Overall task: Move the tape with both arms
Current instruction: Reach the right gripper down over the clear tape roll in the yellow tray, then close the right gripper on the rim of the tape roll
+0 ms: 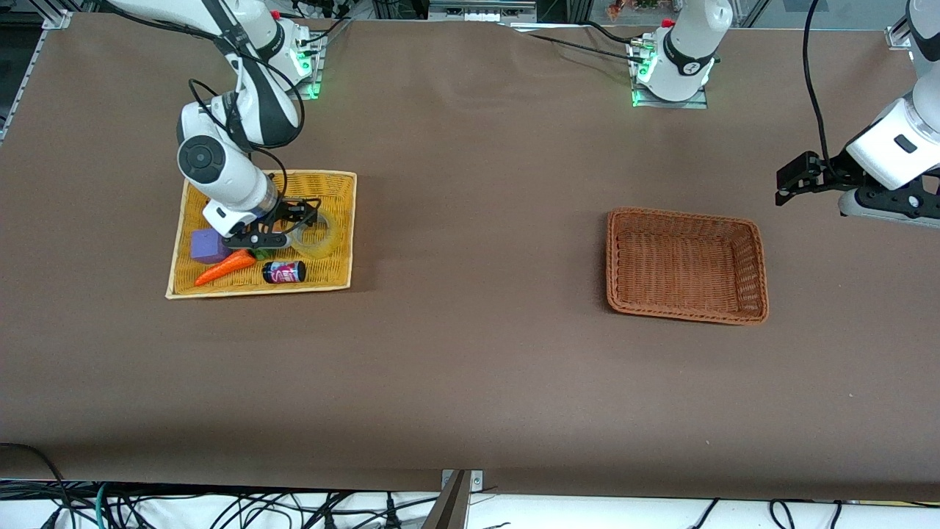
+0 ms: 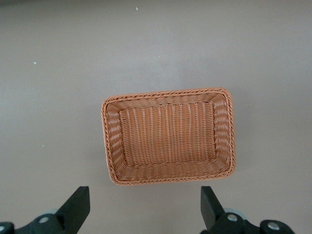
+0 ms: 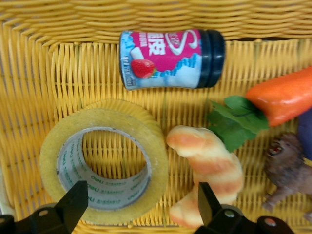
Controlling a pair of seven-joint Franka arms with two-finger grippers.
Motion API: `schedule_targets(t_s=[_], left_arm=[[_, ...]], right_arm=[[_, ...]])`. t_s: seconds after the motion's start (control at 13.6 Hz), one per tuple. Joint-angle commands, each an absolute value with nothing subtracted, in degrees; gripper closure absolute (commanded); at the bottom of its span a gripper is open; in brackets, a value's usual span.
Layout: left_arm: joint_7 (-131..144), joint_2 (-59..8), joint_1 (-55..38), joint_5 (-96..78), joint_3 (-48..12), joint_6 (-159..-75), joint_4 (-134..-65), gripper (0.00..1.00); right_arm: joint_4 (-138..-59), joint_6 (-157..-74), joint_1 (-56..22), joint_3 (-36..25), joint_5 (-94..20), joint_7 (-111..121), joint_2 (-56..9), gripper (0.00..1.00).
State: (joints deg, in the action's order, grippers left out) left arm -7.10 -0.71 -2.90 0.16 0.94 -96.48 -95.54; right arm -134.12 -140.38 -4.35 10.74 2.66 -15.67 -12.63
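The tape (image 3: 146, 141), a yellowish ring with a grey core, lies flat in the yellow woven tray (image 3: 44, 73) at the right arm's end of the table; it also shows in the front view (image 1: 323, 252). My right gripper (image 3: 141, 200) is open and low over the tape. One finger is over the core and the other over a striped croissant toy (image 3: 209, 165), so the jaws straddle the ring's wall. In the front view this gripper (image 1: 297, 224) hangs over the tray (image 1: 330, 191). My left gripper (image 2: 145, 202) is open and empty. It waits in the air (image 1: 789, 180) beside the brown basket (image 1: 687, 266).
The tray also holds a pink yoghurt bottle (image 3: 170, 58), an orange carrot toy (image 3: 282, 97), a brown animal figure (image 3: 287, 165) and a purple block (image 1: 208, 245). The brown basket (image 2: 165, 93) holds nothing. Brown table between tray and basket.
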Motion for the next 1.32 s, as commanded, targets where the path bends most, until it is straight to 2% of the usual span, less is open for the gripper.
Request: schedule_targets(t_s=[0.0, 0.44, 0.51, 0.73, 0.81, 0.95, 1.03, 1.25], left_arm=[[-7.56, -1.93, -3.25, 1.93, 0.88, -95.19, -93.08, 0.00], [-7.38, -2.02, -3.07, 1.85, 0.79, -95.10, -93.08, 0.00], [-7.47, -2.02, -3.08, 1.85, 0.79, -95.18, -92.99, 0.00], [-7.47, -2.20, -2.90, 1.76, 0.97, -95.18, -92.99, 0.00], [-7.38, -2.20, -2.99, 1.84, 0.88, -95.19, -92.90, 0.00], [-7.47, -2.20, -2.99, 1.85, 0.88, -95.19, -92.90, 0.00], [-7.47, -2.20, -2.99, 1.85, 0.88, -95.19, -92.90, 0.00], [-7.47, -2.20, -2.99, 1.85, 0.88, -95.19, -92.90, 0.00]], right_arm=[[-134.56, -144.04, -4.39, 10.72, 4.13, -16.79, -14.58, 0.00], [-134.47, -146.77, -4.31, 10.63, 4.92, -16.87, -16.52, 0.00], [-134.56, -147.04, -4.31, 10.63, 4.92, -16.87, -16.52, 0.06], [-134.65, -147.13, -4.31, 10.63, 4.92, -16.88, -16.96, 0.40], [-134.65, -146.95, -4.31, 10.63, 4.92, -16.79, -16.96, 0.60], [-134.47, -146.78, -4.31, 10.63, 4.92, -16.44, -16.53, 0.91], [-134.30, -146.69, -4.31, 10.63, 5.01, -16.09, -16.09, 1.00], [-133.86, -144.41, -4.31, 10.63, 5.18, -15.91, -13.98, 1.00]])
